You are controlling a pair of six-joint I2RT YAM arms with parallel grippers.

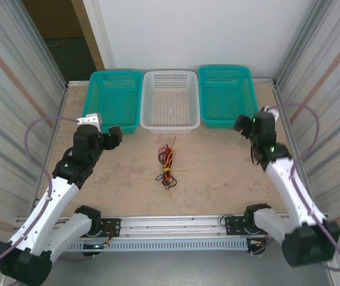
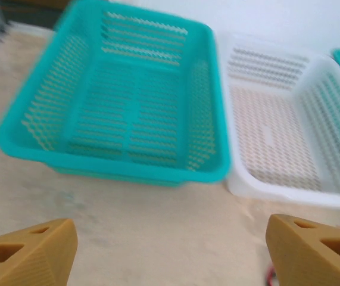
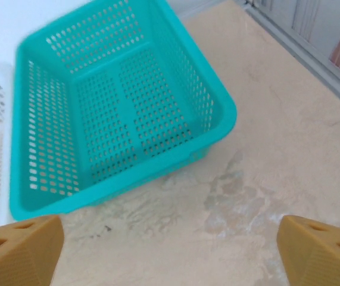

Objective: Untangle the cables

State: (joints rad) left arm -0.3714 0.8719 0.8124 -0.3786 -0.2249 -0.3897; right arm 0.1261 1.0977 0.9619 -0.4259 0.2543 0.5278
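Top external view: the cables (image 1: 167, 162) sit in one red, black and yellow knot mid-bench (image 1: 217, 173), near the front of the white basket (image 1: 170, 72), and neither tool touches them. The left tool (image 1: 111, 136) and right tool (image 1: 244, 124) hang well off to either side, jaws spread, pinching nothing. No wire is in the white basket or either teal basket (image 1: 116, 73), so untangling looks not yet started and all of it is left.

- The left teal basket (image 1: 115, 101) is set at the far edge of the table (image 1: 217, 173).
- The white basket (image 1: 170, 102) is placed just beside it, in the middle of the row.
- The right teal basket (image 1: 226, 95) is placed at the row's other end.
- The table's beige top is marked by faint mottled patches.
- Both sides are closed off by corrugated panels (image 1: 15, 89).
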